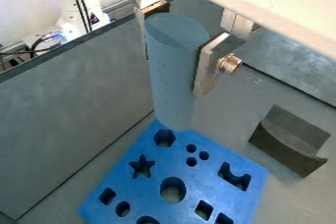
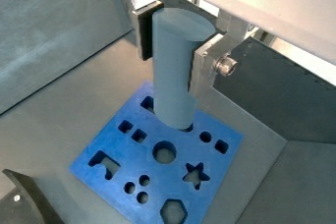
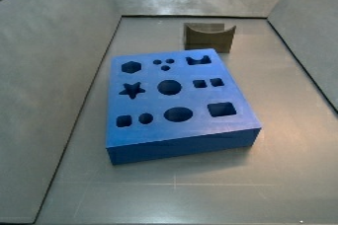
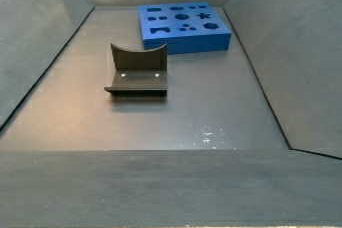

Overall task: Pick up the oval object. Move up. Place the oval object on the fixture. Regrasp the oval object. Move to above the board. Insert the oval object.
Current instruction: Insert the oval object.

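Claw: seen only in both wrist views, high above the board; the claw (image 1: 175, 51) is clamped on the oval object, its silver finger plates pressed against the peg's sides; neither side view catches it

Fingers: one flat silver plate (image 1: 210, 66) lies along the peg's side, with a round screw head just beside it; in a wrist view the opposite dark pad (image 2: 148, 29) shows behind the peg

Oval object: the pale grey-blue peg (image 1: 174, 71) hangs upright between the plates, its rounded top level with them and its lower end pointing down toward the board; in a wrist view the same peg (image 2: 179, 66) overlaps the blue block's far edge; whether it touches the block cannot be told from these angles

Board: the thick blue block (image 1: 223, 194) lies flat on the grey floor of the bin, its star, round, square, hexagon and oval cut-outs all open; both side views show it, (image 3: 185, 135) and (image 4: 214, 37), with nothing standing in any hole

Fixture: the dark L-shaped bracket (image 4: 135, 72) stands on the floor well apart from the board, its curved notch on top bare; in a side view it sits just beyond the board's far edge (image 3: 208, 36); a wrist view shows it beside the block (image 1: 292, 140)

Floor: grey, walled on all sides (image 4: 201, 112)
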Available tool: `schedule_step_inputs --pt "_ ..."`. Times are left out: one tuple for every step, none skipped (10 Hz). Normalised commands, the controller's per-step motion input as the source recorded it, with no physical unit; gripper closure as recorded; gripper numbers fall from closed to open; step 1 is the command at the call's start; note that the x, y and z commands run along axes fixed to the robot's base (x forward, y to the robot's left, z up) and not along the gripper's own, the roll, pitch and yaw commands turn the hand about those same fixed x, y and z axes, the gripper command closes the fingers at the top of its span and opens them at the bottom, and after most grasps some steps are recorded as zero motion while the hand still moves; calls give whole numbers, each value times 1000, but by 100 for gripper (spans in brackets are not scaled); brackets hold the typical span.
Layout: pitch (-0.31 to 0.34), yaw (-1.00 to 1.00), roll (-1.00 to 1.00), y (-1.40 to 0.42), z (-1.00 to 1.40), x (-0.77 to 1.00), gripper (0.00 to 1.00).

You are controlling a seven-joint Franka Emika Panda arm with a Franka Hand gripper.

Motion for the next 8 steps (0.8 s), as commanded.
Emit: schedule_step_inputs --pt "-43 0 14 -97 -240 0 100" --pt "-114 -91 -40 -100 -740 703 100" --pt "-120 0 -166 0 -869 1000 100" --pt "-100 0 -170 -6 -891 966 100" --pt "-93 0 -106 -63 -997 886 100" --pt "-44 40 -54 -97 -1000 786 100" --pt "-41 106 -59 -131 -1000 754 100" --pt "0 229 0 -257 -897 651 100"
